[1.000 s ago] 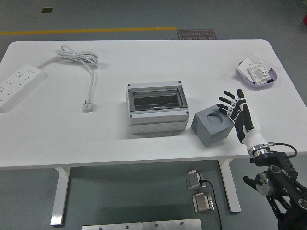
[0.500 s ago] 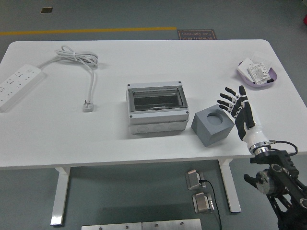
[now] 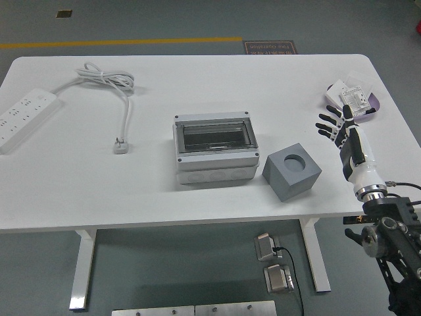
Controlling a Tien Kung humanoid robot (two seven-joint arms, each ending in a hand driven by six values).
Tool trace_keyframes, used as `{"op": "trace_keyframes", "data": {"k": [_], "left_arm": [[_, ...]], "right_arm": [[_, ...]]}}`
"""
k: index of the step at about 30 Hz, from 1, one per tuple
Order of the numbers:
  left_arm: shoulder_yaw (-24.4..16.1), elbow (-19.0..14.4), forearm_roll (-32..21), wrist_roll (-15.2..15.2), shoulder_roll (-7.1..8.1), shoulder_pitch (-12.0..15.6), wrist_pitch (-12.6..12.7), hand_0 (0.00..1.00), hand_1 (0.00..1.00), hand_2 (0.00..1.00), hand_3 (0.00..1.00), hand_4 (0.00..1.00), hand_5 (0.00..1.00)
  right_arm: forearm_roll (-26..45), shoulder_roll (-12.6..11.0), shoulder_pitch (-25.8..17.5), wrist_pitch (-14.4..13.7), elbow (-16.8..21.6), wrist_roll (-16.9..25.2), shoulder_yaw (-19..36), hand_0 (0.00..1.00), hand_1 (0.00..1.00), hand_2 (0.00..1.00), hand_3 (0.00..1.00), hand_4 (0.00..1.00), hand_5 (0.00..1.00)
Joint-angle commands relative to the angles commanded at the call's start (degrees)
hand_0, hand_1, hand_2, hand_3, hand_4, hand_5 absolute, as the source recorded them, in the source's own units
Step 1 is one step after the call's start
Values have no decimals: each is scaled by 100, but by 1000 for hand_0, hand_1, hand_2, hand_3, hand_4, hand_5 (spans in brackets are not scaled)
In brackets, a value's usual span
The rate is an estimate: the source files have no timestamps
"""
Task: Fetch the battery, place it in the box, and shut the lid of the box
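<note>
A grey junction box with a clear lid lying flat over its top stands at the table's middle. Right of it sits a grey cube with a round hole in its top. At the far right a purple tray holds a white printed pack; I cannot tell whether that is the battery. My right hand hovers just below and left of the tray, fingers spread and holding nothing. It is well clear of the cube. The left arm does not show.
A white power strip lies at the far left, its cable coiled at the back and its plug left of the box. The table's right edge runs close beside my hand.
My right hand has left the grey cube's side and moved right and away from me, up to the purple tray. Its fingers stay spread. Nothing else has moved.
</note>
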Motion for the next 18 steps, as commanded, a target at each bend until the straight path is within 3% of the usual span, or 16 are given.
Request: {"op": "trace_keyframes", "data": {"k": [7, 14, 15, 18], "left_arm": [[-1, 0, -43, 3, 40, 0, 16, 656, 644, 616, 643, 692, 267], [-26, 0, -1, 10, 39, -7, 7, 656, 644, 616, 644, 692, 266], [-17, 0, 14, 15, 38, -9, 3, 656, 644, 615, 644, 693, 266], [22, 0, 52, 36, 42, -11, -9, 656, 644, 615, 644, 693, 266]], "right_arm": [[-1526, 37, 60, -142, 196, -536, 835, 778, 730, 792, 840, 995, 998], [-3060, 54, 139, -243, 330, -819, 1174, 802, 739, 800, 842, 996, 998], [-3267, 58, 151, -250, 343, -841, 1206, 937, 864, 852, 865, 992, 998], [-3904, 51, 178, -257, 391, -878, 1265, 937, 864, 852, 865, 992, 998]]}}
